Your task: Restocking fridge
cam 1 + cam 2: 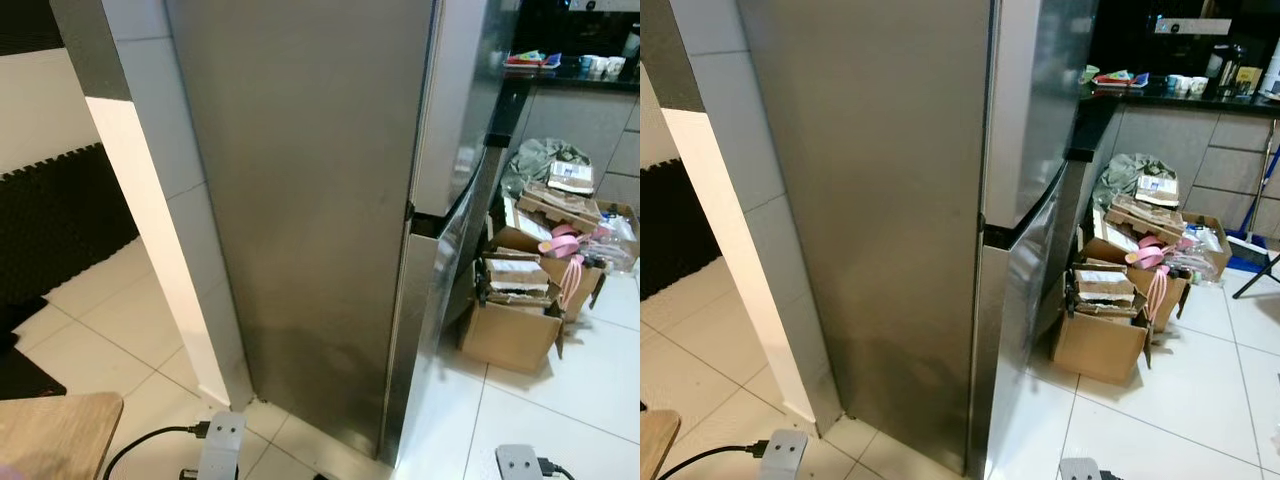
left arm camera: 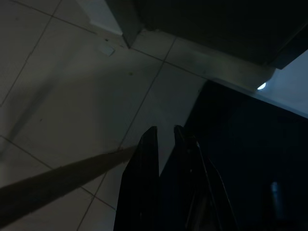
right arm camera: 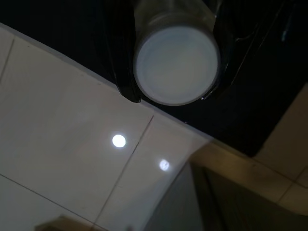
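A tall stainless-steel fridge [image 1: 310,200] stands right before me, seen from its side. Its upper door [image 1: 1025,100] and lower door [image 1: 1015,290] face right and are closed. In the right wrist view my right gripper [image 3: 171,96] hangs over the pale floor tiles, shut on a clear container with a round white lid [image 3: 176,65]. The left wrist view is dark. There my left gripper [image 2: 166,132] hangs above the tiles, its two black fingers [image 2: 149,149] close together with nothing between them.
Open cardboard boxes [image 1: 515,320] full of clutter stand on the floor to the fridge's right, under a dark counter [image 1: 1180,95]. The white piece and cable by the fridge's near corner are part of my left arm. A wooden table corner [image 1: 50,435] is at the lower left. A mop [image 1: 1255,230] leans at the far right.
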{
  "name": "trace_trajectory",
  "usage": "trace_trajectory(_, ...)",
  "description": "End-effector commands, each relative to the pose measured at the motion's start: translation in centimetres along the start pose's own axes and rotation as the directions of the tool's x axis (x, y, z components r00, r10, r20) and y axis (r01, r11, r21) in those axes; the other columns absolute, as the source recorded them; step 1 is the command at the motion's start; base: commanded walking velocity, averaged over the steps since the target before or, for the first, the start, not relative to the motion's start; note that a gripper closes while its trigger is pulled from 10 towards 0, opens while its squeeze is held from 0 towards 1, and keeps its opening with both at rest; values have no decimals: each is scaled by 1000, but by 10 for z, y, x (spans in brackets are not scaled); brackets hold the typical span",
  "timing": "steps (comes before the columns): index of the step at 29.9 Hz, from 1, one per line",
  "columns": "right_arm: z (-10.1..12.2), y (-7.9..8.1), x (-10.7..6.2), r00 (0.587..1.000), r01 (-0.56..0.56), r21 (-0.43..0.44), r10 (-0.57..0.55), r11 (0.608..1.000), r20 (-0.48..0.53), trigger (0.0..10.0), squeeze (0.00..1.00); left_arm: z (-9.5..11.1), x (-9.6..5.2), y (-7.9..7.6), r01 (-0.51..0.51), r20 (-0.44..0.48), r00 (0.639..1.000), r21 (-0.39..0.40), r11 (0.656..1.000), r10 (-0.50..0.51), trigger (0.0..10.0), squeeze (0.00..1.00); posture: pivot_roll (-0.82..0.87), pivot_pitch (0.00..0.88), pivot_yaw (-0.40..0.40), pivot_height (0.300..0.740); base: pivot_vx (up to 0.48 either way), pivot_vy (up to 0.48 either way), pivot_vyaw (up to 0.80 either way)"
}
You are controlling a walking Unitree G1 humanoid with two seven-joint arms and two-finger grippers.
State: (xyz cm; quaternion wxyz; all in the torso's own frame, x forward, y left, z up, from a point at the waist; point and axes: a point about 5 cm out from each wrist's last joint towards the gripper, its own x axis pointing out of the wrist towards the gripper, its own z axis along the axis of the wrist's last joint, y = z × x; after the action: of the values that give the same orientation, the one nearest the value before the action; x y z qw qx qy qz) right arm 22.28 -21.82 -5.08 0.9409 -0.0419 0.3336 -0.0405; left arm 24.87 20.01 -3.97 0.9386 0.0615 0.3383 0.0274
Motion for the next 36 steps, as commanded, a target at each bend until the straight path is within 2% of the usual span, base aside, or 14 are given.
trace_trajectory(1, -4, -1, -1, 1000, 4, 6, -4, 1000, -7, 10000, 0, -3, -1, 3, -9, -13, 1000, -7, 1000, 9, 10000, 0, -61, 62, 13, 740, 0, 0, 0)
trace_trajectory(4, -3, -1, -1, 1000, 4, 7, -4, 1000, -6, 10000, 0, -4, -1, 3, -3, -18, 1000, 12, 1000, 3, 10000, 0, -62, 58, 17, 740, 0, 0, 0)
trace_trajectory(36, -3, 0, -1, 1000, 3, 4, -3, 1000, 3, 10000, 0, -3, 0, 3, 1, -21, 1000, 2, 1000, -1, 10000, 0, -64, 56, 19, 740, 0, 0, 0)
